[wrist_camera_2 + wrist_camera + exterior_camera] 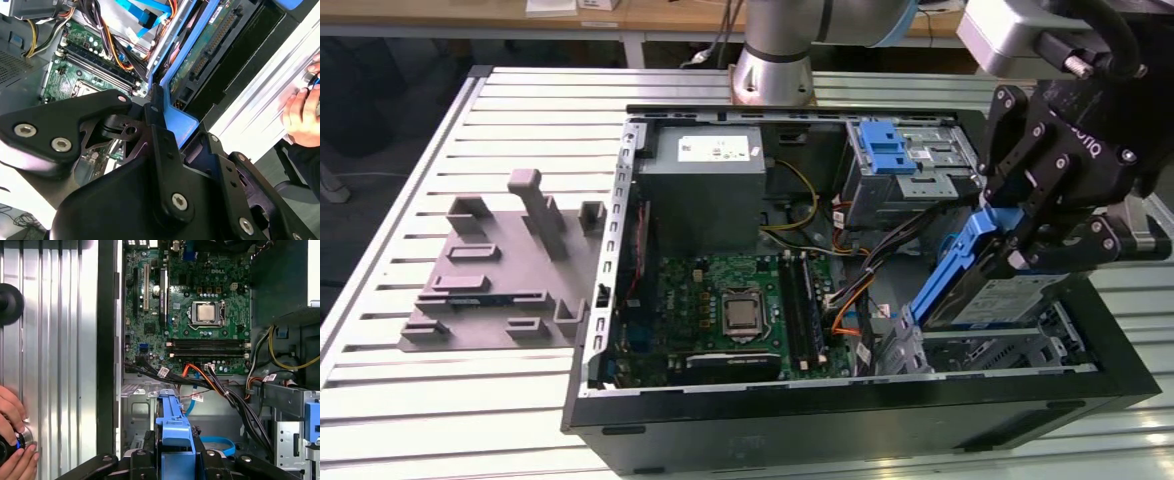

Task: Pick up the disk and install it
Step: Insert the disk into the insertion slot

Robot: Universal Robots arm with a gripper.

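Step in hand, as judged: seating the disk (994, 300) into the bay (987, 352) at the lower right of the exterior view. The gripper (1027, 250) is clamped on the disk's blue rail.

Good practice here is to square both rails to the bay guides, take out the tilt, and keep off the cables (887, 245) just beside it.

Condition of the disk: flat, silver-grey, white-and-blue label, 1 blue rail uppermost, steeply tilted. Contact with the bay cannot be determined.
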